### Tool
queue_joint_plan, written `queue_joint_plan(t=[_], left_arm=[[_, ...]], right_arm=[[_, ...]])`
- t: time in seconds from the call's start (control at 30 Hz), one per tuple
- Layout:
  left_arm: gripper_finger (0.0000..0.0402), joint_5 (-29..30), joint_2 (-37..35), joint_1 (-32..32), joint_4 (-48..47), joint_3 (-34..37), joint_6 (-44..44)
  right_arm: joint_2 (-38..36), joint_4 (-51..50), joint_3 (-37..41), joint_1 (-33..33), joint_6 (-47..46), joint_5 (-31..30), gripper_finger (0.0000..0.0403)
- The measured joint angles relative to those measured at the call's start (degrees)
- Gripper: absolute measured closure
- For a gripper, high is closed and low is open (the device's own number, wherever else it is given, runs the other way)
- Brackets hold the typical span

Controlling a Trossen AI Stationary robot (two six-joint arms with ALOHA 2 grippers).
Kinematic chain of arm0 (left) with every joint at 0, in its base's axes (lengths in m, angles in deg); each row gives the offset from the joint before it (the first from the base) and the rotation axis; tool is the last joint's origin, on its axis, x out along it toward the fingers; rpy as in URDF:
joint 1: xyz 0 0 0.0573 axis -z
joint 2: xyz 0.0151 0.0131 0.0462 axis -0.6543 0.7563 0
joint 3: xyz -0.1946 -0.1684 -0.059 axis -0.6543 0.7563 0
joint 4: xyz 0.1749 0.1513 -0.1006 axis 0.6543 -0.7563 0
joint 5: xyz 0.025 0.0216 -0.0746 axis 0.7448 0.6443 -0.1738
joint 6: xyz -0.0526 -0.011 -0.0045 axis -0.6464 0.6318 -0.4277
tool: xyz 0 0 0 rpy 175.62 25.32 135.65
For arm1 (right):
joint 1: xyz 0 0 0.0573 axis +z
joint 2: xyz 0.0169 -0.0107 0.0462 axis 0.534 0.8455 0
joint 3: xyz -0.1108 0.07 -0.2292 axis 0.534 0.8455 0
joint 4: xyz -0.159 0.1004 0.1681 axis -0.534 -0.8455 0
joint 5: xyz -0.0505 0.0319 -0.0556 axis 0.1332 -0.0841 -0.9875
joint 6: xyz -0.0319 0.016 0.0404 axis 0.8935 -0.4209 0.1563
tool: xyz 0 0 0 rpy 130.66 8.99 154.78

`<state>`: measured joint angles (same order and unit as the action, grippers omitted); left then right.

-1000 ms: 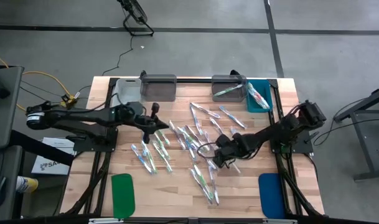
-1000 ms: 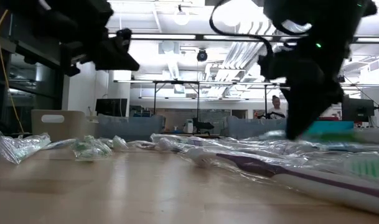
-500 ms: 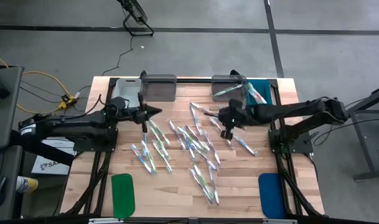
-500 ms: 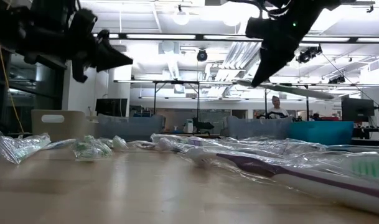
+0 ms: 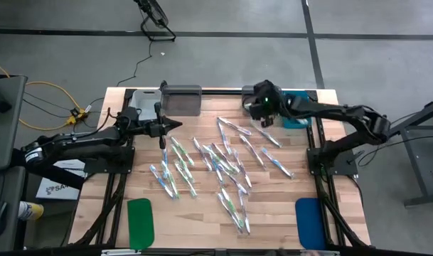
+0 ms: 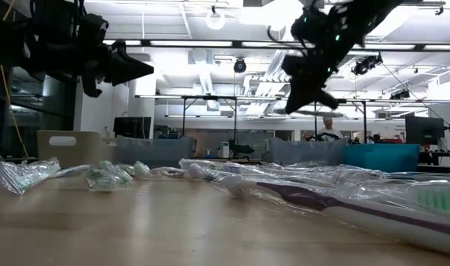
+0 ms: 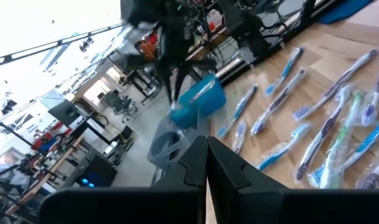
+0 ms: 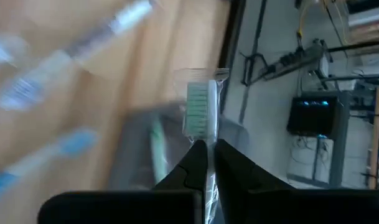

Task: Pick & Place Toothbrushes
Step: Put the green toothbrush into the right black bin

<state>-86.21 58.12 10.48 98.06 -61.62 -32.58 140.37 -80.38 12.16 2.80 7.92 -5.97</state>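
Note:
Many clear-wrapped toothbrushes [image 5: 223,167] lie scattered flat on the wooden table [image 5: 116,199]. My right gripper [image 5: 263,108] hangs above the far right grey bin [image 5: 253,92], shut on one wrapped toothbrush with green bristles [image 8: 200,111]. The low view shows it raised well above the table [image 6: 307,77]. My left gripper [image 5: 175,126] hovers level near the far left grey bin [image 5: 182,99]. Its fingers [image 7: 206,158] are shut, and I see nothing between them. My right gripper pinches the wrapped toothbrush between its two fingertips, just behind the bristle head [image 8: 205,142]. The head sticks out past the fingertips, along the fingers. The brush is lifted clear of the table, over the grey bin. The fingers hide part of the handle.
A teal bin [image 5: 298,112] with toothbrushes in it stands beside the right grey bin. A pale bin [image 5: 141,104] stands at the far left. A green pad [image 5: 140,222] and a blue pad [image 5: 308,222] lie at the near edge. A person shows far off in the room [image 6: 329,127].
My right gripper has risen from the pile in the table's middle with the toothbrush. It has swung toward the far edge, to above the right grey bin, rolling its wrist on the way. My left gripper, still shut, has drifted toward the far edge.

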Motion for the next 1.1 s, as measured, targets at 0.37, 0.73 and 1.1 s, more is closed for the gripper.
queue_joint_plan(t=[0.37, 0.73, 1.1], left_arm=[[0.0401, -0.2, 0.0, 0.0, 0.6, 0.0, 0.2], [0.0401, -0.2, 0.0, 0.0, 0.8, 0.0, 1.3], [0.0401, -0.2, 0.0, 0.0, 0.9, 0.0, 1.2]], right_arm=[[10.5, 4.4, 0.0, -8.5, 16.4, 1.0, 0.0390], [12.2, 10.1, 0.0, -8.7, 19.7, 8.0, 0.0390], [12.2, 10.9, 0.0, -9.9, 16.6, 10.5, 0.0383]])
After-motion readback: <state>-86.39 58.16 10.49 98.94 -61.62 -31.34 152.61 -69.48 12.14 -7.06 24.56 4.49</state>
